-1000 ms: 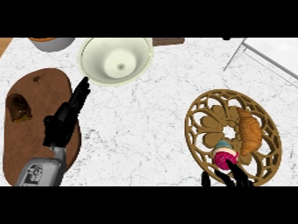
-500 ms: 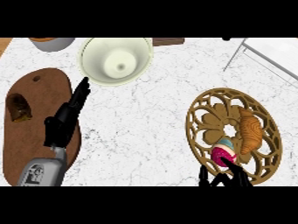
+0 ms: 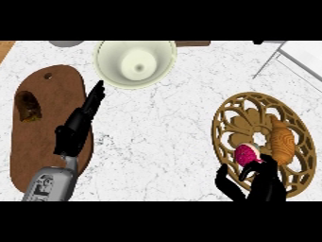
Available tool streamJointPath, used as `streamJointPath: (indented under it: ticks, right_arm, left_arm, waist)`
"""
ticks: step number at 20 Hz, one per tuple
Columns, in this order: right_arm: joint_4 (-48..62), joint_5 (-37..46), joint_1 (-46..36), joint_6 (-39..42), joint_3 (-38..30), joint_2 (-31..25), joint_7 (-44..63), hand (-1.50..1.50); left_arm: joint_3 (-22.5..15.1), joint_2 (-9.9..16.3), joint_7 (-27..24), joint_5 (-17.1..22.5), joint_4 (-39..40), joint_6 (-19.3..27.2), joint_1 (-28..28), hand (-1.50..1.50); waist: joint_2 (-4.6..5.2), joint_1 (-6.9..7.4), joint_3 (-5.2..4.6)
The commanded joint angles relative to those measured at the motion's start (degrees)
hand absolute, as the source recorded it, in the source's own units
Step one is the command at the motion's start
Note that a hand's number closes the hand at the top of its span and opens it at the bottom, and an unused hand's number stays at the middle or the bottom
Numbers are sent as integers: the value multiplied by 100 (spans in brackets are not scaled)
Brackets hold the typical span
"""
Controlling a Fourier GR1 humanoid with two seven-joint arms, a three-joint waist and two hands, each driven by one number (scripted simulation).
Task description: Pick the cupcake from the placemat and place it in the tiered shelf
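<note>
The cupcake (image 3: pixel 245 153), with pink frosting, sits on the round golden openwork placemat (image 3: pixel 233 111) at the right, next to a brown pastry (image 3: pixel 285 144). My right hand (image 3: pixel 262 187) comes up from the lower edge just below the cupcake. It is partly closed: its fingers (image 3: pixel 251 170) curl around the cupcake's right side and its thumb stands apart to the left. The white tiered shelf (image 3: pixel 299 54) shows at the top right, partly cut off. My left hand (image 3: pixel 72 134) lies open over the wooden board, fingers straight and pointing away.
A cream bowl (image 3: pixel 135 64) stands at the top middle. A brown wooden board (image 3: pixel 48 90) on the left carries a dark food item (image 3: pixel 28 105). A grey dish (image 3: pixel 65 43) peeks in at the top left. White marble counter lies between board and placemat.
My right hand has risen further from the lower edge, and its fingers now reach the cupcake. The left hand has not moved.
</note>
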Motion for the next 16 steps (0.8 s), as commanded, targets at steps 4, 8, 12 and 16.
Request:
streamJointPath:
  ticks: [4, 8, 12, 16]
  right_arm:
    - [66, 240, -2418, 1144, -820, 51, 2110, 150]
    - [460, 940, -3971, 1819, -1418, 52, 2968, 150]
    - [999, 1859, -5116, 2662, -1811, 52, 3826, 150]
    - [1550, 2649, -6282, 3374, -2172, 52, 4263, 150]
  left_arm:
    - [76, 46, 157, 23, 167, -49, -294, 0]
    - [-71, -63, 196, -88, 178, 16, -280, 0]
    - [72, 64, 37, 27, 202, -78, -77, 0]
    - [107, 119, 69, -1, 181, -68, -82, 0]
  waist:
    - [-29, 59, 52]
    - [-83, 68, 55]
    - [-121, 26, 52]
    - [-138, -55, 66]
